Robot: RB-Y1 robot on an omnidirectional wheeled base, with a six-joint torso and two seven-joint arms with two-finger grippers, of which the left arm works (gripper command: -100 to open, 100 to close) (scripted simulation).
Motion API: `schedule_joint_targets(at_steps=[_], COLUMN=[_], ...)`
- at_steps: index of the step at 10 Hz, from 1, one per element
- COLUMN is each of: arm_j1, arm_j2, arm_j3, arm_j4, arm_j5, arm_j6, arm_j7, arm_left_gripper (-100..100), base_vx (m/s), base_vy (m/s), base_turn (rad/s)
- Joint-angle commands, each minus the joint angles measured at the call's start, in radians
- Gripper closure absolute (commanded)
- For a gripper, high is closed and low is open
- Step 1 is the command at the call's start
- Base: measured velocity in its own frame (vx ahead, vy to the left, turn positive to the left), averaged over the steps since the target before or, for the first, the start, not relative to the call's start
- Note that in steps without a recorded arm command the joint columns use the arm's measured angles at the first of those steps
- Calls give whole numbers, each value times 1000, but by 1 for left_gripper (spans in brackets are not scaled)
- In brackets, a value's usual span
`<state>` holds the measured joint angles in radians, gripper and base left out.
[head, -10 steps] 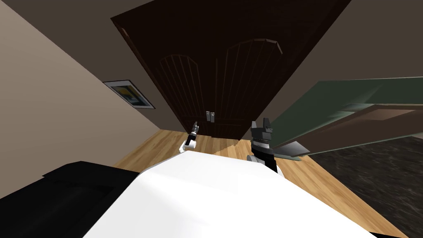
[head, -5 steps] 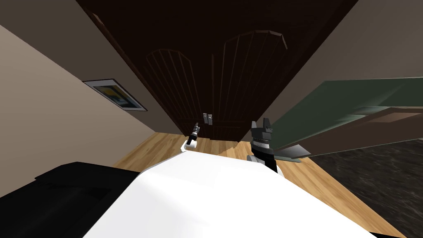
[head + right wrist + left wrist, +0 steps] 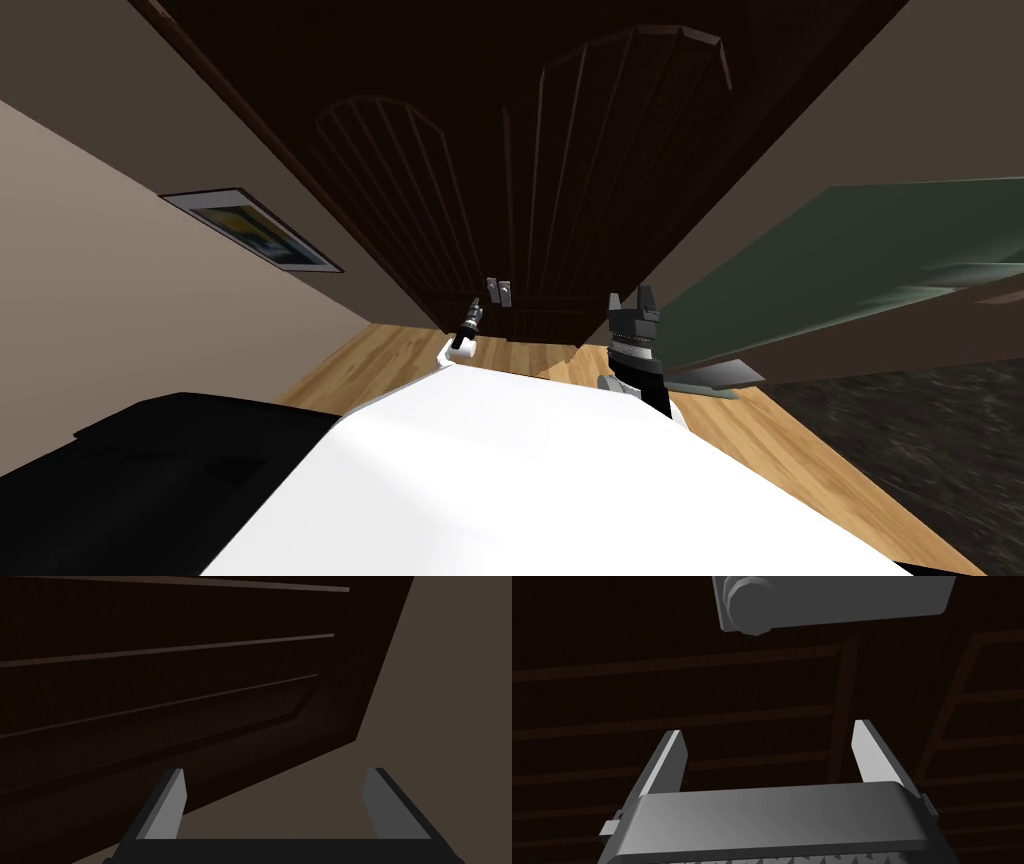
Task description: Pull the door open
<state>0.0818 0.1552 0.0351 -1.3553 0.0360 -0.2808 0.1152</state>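
Observation:
A dark brown double door with arched panels stands shut straight ahead. Two small grey handle plates sit side by side at its middle seam. In the left wrist view one grey plate with a round knob lies close beyond my left gripper, which is open and holds nothing. In the head view the left gripper is just short of the plates, slightly to their left. My right gripper is open too, facing the door's panelled leaf near its edge; in the head view it stands to the right of the plates.
Tan walls flank the door, with a framed picture on the left one. A green and brown slab juts in at the right. Light wooden floor runs to the door; dark floor lies at the right. A black area shows at lower left.
I have moved closer to the door: it looms larger and its handle plates have come nearer my left gripper. The picture has slid left. Both arms keep their pose.

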Motion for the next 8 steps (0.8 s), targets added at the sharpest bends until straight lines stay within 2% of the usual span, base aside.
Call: schedule_joint_targets(at_steps=[1,5,8], arm_j1=[17,38,41], arm_j2=[25,90,136], arm_j3=[28,104,153], arm_j4=[18,65,102], arm_j5=[8,30,48], arm_j6=[-6,-11,-19], arm_j7=[6,24,41], arm_left_gripper=[-100,-100,-100], base_vx=[-79,-39,72], base_vy=[44,2,-18], base_turn=[75,14,-40])
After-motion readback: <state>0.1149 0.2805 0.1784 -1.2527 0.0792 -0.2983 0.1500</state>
